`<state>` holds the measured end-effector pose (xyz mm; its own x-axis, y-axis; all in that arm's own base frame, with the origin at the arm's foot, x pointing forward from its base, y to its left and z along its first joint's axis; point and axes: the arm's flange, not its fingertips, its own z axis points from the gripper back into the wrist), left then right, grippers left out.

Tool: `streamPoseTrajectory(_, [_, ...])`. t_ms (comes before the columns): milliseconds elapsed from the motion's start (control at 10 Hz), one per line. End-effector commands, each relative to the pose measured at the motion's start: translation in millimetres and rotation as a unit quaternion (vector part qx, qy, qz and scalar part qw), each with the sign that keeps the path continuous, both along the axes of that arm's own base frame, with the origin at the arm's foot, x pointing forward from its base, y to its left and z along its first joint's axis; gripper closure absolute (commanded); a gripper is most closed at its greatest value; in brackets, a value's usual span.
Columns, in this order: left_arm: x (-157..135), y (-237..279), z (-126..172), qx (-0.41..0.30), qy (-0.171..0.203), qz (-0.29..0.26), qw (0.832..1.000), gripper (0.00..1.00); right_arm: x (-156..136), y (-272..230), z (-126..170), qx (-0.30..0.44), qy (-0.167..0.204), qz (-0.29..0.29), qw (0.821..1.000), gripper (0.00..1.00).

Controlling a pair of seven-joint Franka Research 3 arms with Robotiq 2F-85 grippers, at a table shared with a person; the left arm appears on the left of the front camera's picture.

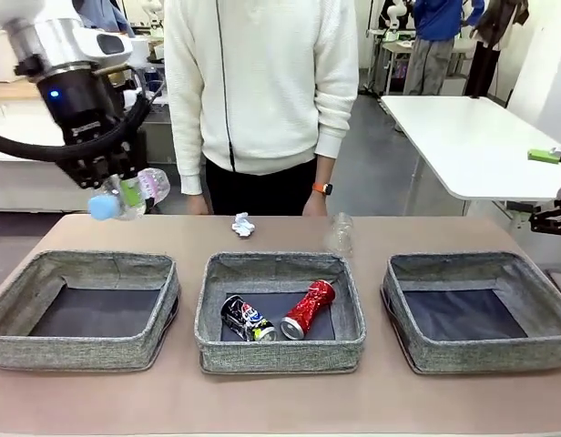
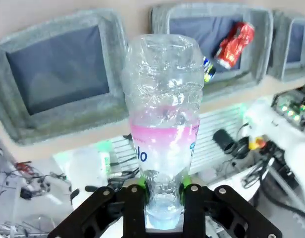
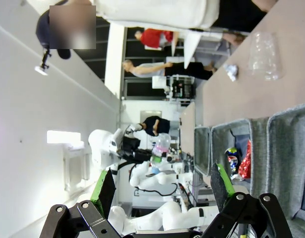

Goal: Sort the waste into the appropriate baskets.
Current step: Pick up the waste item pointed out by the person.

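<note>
The left gripper (image 2: 164,198) is clamped on the neck of the clear plastic bottle (image 2: 162,99), holding it in the air over the far left of the table (image 1: 280,405), beyond the left basket (image 1: 80,350), blue cap (image 1: 103,208) pointing left. The right gripper (image 3: 162,191) hangs at the far right with its jaws wide apart and nothing between them. The middle basket (image 1: 280,355) holds the crushed dark can (image 1: 246,319) and the crushed red can (image 1: 308,308), side by side. The right basket (image 1: 481,355) shows a bare floor. On the far side of the table lie the crumpled white paper wad (image 1: 243,225) and, to its right, the clear plastic cup (image 1: 340,234), just in front of the person (image 1: 262,82)
</note>
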<state>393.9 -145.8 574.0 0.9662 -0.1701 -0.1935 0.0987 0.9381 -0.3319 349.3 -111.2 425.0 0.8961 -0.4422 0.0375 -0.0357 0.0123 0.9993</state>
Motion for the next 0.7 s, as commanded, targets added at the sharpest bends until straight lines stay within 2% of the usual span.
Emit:
streamPoseTrajectory(0, [22,3,2,-0.008,-0.006,0.024,1.000,1.00,1,1,1,0.005,-0.014,-0.001,1.000,0.00])
streamPoseTrajectory(300, [22,3,2,-0.008,-0.006,0.024,1.000,1.00,1,1,1,0.005,-0.014,-0.001,1.000,0.00])
streamPoseTrajectory(400, [14,5,-2,-0.001,-0.003,0.014,1.000,0.78,1,1,1,0.005,-0.014,-0.001,1.000,0.00])
streamPoseTrajectory(500, [6,-28,15,0.046,-0.048,0.035,0.997,0.78,1,1,1,0.005,-0.014,-0.001,1.000,0.00])
streamPoseTrajectory(600, [-5,-63,45,0.070,-0.078,0.055,0.993,0.78,1,1,1,0.005,-0.014,-0.001,1.000,0.00])
